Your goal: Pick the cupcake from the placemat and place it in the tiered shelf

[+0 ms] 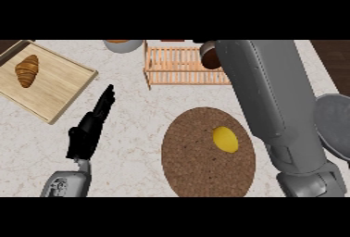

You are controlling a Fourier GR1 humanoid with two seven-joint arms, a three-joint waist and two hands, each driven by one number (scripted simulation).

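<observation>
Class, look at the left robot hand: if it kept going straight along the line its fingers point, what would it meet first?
The left robot hand points up and slightly right across bare counter. Extended, that line seems to reach the grey bowl at the top edge first, passing left of the wooden tiered shelf; height is unclear.

A brown cupcake [210, 54] sits over the slatted wooden tiered shelf [179, 66], beyond the round woven placemat [198, 162].

lemon [226, 139] on placemat [198, 171], croissant [27, 70] on tray [61, 95]
</observation>
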